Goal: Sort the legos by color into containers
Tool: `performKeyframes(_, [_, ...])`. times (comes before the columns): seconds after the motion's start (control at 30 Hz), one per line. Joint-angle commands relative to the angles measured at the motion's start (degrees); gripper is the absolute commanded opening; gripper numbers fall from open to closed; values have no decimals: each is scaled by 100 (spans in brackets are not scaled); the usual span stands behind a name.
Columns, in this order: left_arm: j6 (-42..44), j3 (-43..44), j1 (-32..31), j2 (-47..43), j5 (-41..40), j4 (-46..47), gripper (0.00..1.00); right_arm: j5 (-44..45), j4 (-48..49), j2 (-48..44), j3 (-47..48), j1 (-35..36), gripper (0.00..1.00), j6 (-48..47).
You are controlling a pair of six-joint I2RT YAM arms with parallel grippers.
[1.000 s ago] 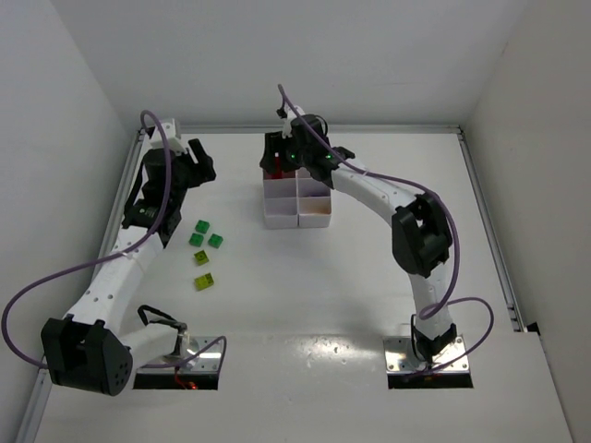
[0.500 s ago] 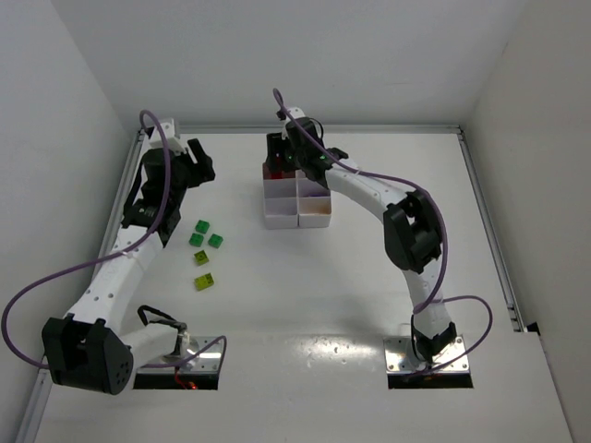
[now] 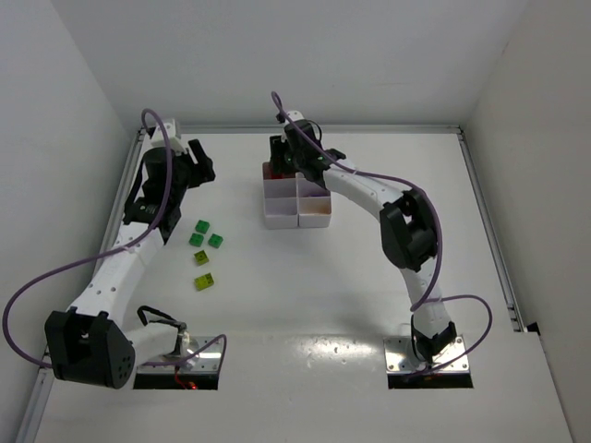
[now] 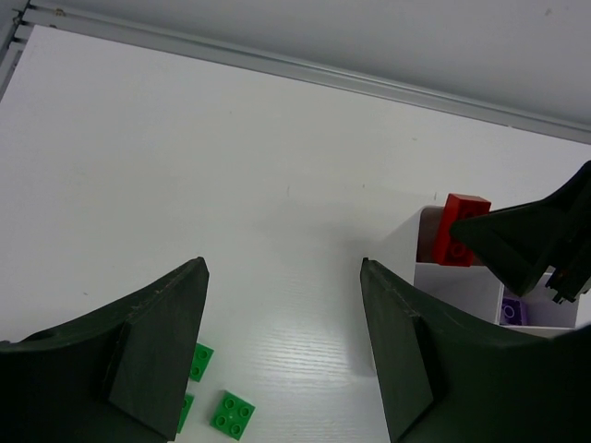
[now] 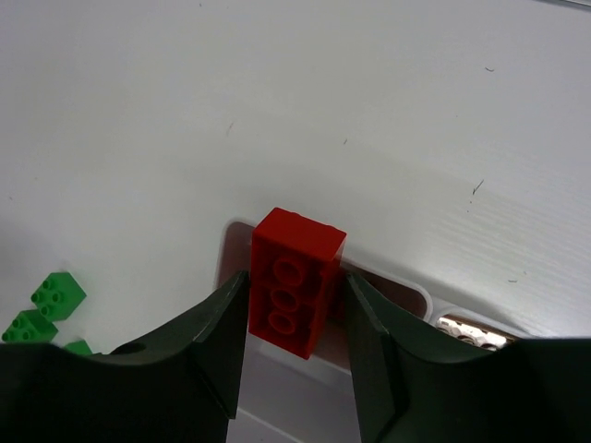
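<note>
Your right gripper [image 5: 296,277] is closing on the red brick [image 5: 294,288], upright with its long axis along the fingers, in the tray's [image 3: 282,219] far-left compartment, while the left gripper [image 4: 282,268] hangs open well apart

No readable text, no labels or brands, no numbers or signs anywhere

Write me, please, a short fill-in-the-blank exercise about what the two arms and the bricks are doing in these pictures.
1. The brick between the fingers of the right gripper is ___ in colour.
2. The left gripper is open and holds ___.
3. In the top view, the green bricks lie on the table to the ___ of the tray.

Missing words: red; nothing; left.
</note>
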Motion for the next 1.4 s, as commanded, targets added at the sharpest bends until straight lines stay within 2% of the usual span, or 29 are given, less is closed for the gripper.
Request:
performKeyframes(0.0, [-113, 46, 81, 51, 146, 119, 73, 32, 115, 109, 248, 46, 45, -43])
performKeyframes(0.13, [-114, 46, 81, 51, 146, 119, 73, -21, 115, 109, 300, 46, 39, -43])
performKeyframes(0.33, [-166, 46, 81, 104, 199, 119, 73, -21, 115, 109, 300, 46, 16, -96])
performKeyframes(0.37, [-166, 46, 81, 104, 199, 119, 73, -21, 176, 109, 248, 46, 9, -96])
performKeyframes(0.47, [-219, 46, 81, 104, 252, 119, 73, -73, 316, -31, 116, 46, 0, -96])
performKeyframes(0.67, [-272, 46, 81, 104, 357, 119, 73, -73, 694, -487, -244, 46, 0, -96])
performKeyframes(1.07, [-272, 46, 81, 104, 533, 172, 73, -73, 2548, -1498, -2036, 46, 0, -228])
performKeyframes(1.37, [-272, 46, 81, 104, 586, 172, 73, -12, 3296, -1421, -2450, 46, 0, -351])
